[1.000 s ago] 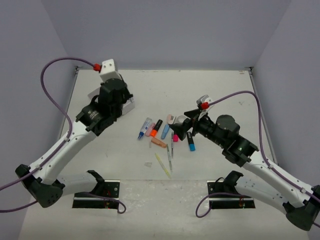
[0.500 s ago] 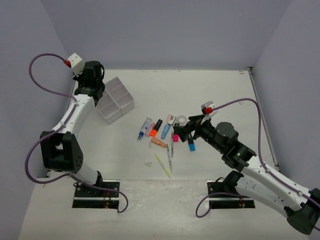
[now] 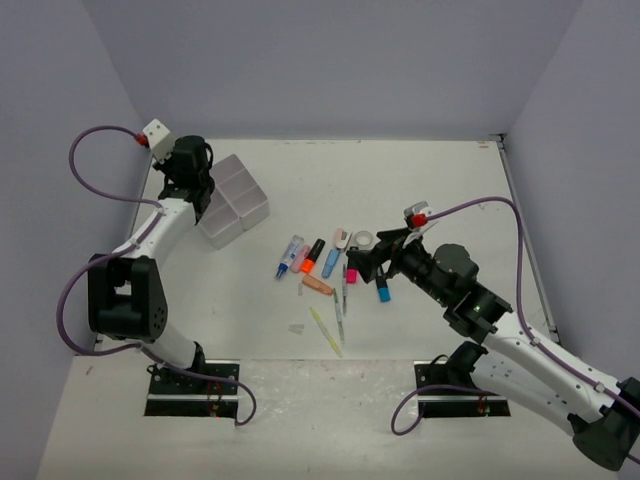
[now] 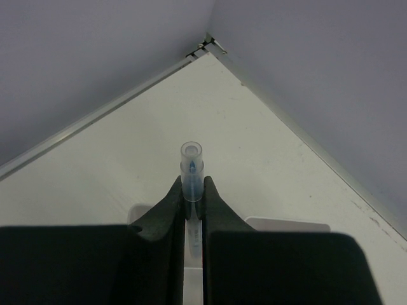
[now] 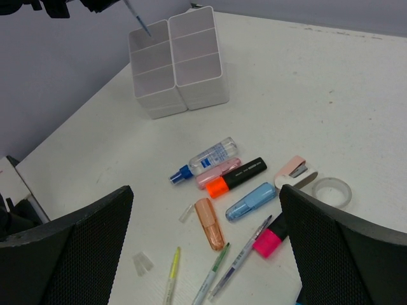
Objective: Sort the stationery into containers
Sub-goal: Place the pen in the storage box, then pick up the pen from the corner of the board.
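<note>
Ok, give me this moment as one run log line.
left pincer: shut on thin clear-capped pen, poised by white translucent divided plastic tray | right pincer: open above loose stationery pile | pen not yet released

Above the tray (image 4: 286,223), you see only the pen's (image 4: 192,166) capped tip; the left gripper (image 4: 192,194) hides its barrel. It covers part of that tray too.

A matte white tabletop (image 3: 440,180) is enclosed by plain pale lilac walls (image 3: 320,60) on the left, far and right; its near strip looks speckled grey.
</note>
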`<move>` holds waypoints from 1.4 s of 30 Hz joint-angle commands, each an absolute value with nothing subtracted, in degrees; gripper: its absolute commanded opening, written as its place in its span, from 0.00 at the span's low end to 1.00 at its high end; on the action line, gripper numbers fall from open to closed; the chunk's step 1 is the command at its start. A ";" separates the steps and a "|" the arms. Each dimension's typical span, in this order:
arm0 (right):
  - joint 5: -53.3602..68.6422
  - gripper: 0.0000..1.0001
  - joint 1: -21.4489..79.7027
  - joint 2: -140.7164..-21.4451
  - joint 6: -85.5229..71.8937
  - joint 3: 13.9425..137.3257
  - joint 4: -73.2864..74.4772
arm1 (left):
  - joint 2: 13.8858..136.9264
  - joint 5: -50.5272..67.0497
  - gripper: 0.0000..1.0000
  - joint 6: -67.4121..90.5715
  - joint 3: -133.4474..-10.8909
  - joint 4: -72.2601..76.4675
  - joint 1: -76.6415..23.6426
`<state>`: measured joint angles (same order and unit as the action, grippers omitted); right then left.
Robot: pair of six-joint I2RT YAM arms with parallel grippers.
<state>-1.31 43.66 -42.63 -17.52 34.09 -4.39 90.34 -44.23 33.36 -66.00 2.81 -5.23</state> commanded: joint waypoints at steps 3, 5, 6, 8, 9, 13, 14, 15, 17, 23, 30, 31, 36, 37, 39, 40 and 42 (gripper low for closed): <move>-0.26 0.99 43.33 -42.54 -18.02 33.40 -7.47 | 92.98 -47.91 0.00 32.69 -66.53 8.89 -4.75; -0.26 0.99 43.24 -43.16 -17.93 33.40 -7.65 | 93.08 -48.60 0.00 33.88 -66.44 8.23 -4.74; -0.19 0.99 43.24 -43.53 -18.01 33.55 -7.72 | 93.23 -48.60 0.00 33.17 -66.22 9.46 -4.67; -0.21 0.99 43.24 -43.94 -18.11 33.57 -7.79 | 93.78 -48.99 0.04 32.73 -66.72 8.94 -4.66; -0.18 0.99 43.24 -44.16 -18.15 33.57 -7.82 | 94.04 -49.26 0.11 33.14 -67.01 8.13 -4.66; -0.22 0.99 43.20 -44.77 -18.23 33.79 -7.61 | 94.23 -47.97 0.45 34.03 -66.62 7.16 -4.61; -0.18 0.99 43.15 -44.91 -18.28 33.92 -7.47 | 94.01 -47.44 0.55 34.52 -66.58 6.48 -4.66; -0.18 0.99 43.19 -45.28 -18.28 34.22 -7.11 | 93.50 -47.08 0.60 34.88 -66.53 6.25 -4.66; -0.26 0.99 43.15 -46.68 -18.53 35.18 -5.54 | 92.27 -46.67 0.75 36.06 -66.96 4.39 -4.66; -5.91 0.94 43.36 -56.95 -26.23 44.49 9.06 | 84.02 -42.21 0.97 42.99 -75.02 -11.84 -4.75; -12.14 0.61 48.01 -73.78 -38.22 52.63 26.62 | 73.85 -16.05 1.00 43.99 -79.67 -30.72 -5.01; -12.21 0.47 48.92 -75.01 -38.91 53.24 26.63 | 70.19 -14.05 1.00 43.02 -75.49 -29.83 -5.01; -14.22 0.26 55.64 -81.59 -42.92 55.71 28.78 | 58.15 -6.55 1.00 36.15 -62.81 -29.58 -5.19; -14.75 0.26 57.32 -82.61 -43.74 56.43 29.98 | 56.75 -5.74 1.00 34.70 -61.41 -30.06 -5.19; -16.94 0.27 59.65 -85.83 -44.99 57.99 32.32 | 53.65 -3.98 1.00 31.24 -58.83 -31.97 -5.19; -17.34 0.27 60.66 -86.63 -45.38 58.84 33.03 | 53.01 -2.36 1.00 30.14 -57.43 -32.37 -5.19; -17.89 0.27 61.77 -88.53 -46.46 59.56 34.91 | 51.43 -1.25 1.00 27.91 -55.64 -33.85 -5.22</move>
